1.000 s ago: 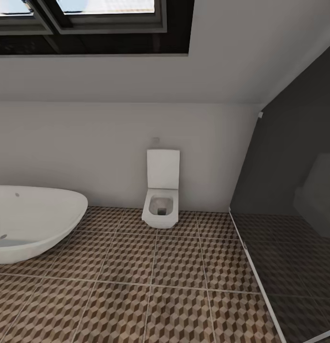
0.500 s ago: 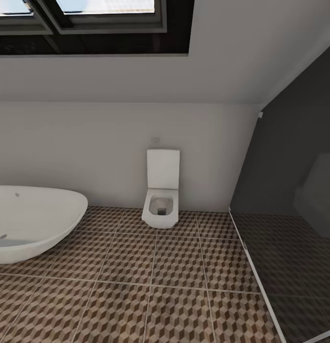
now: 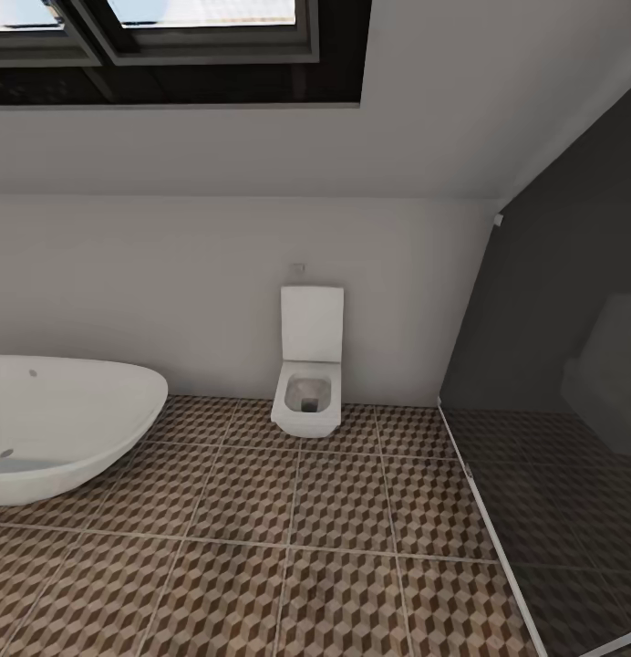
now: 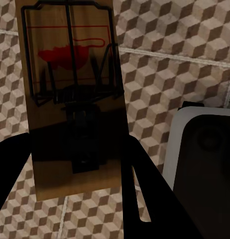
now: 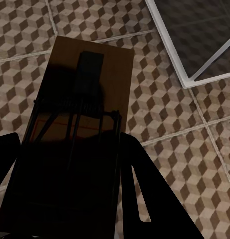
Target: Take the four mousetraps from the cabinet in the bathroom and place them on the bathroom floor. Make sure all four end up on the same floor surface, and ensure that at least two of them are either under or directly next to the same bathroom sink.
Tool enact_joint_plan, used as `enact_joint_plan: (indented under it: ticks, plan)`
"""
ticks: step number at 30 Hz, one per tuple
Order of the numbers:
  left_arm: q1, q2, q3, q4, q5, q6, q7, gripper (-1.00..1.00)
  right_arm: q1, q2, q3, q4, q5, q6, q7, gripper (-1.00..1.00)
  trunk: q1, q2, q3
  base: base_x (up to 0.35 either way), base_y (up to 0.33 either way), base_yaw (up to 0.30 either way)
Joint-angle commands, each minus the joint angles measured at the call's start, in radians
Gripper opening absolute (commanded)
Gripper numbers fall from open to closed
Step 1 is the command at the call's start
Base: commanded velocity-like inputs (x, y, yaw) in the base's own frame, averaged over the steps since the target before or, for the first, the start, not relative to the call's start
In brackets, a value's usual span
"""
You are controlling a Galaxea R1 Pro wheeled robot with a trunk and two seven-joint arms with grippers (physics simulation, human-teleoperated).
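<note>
From where I stand, the robot carries 2 mousetraps, 1 in each arm. In the left wrist view the left gripper (image 4: 75,164) is pinched on a mousetrap (image 4: 70,94), its dark fingers either side of the tan board, wire frame and red spot facing the camera, with the bathroom floor (image 4: 160,64) beneath and well apart from it. In the right wrist view the right gripper (image 5: 65,184) likewise clamps a second mousetrap (image 5: 85,99), held above the cube-patterned tiles near a pale-framed dark panel (image 5: 194,40).

The head view looks across the bathroom floor (image 3: 288,547) toward a white bathtub (image 3: 60,429) at the left and a square toilet (image 3: 308,365) against the far wall, with a dark glass partition (image 3: 562,411) at the right.

My judgement: 2 traps are out of the cabinet but neither is set down yet. The other 2 remain unaccounted for here. The robot has to find the sink, lower these 2 beside or under it, then fetch the rest.
</note>
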Motion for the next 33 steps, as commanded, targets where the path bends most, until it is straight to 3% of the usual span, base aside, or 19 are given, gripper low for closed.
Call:
enact_joint_plan:
  ticks: [1, 33]
  plan:
    - [-0.001, -0.001, -0.007, 0.003, -0.002, -0.003, 0.006, -1.0, -0.001, 0.0, 0.009, 0.0, -0.002, -0.002, -0.009, -1.0, 0.001, -0.002, -0.002, 0.0, 0.0, 0.0]
    - [-0.001, -0.001, -0.007, 0.003, -0.002, -0.003, 0.006, -1.0, -0.001, 0.0, 0.009, 0.0, -0.002, -0.002, -0.009, -1.0, 0.001, -0.002, -0.002, 0.0, 0.0, 0.0]
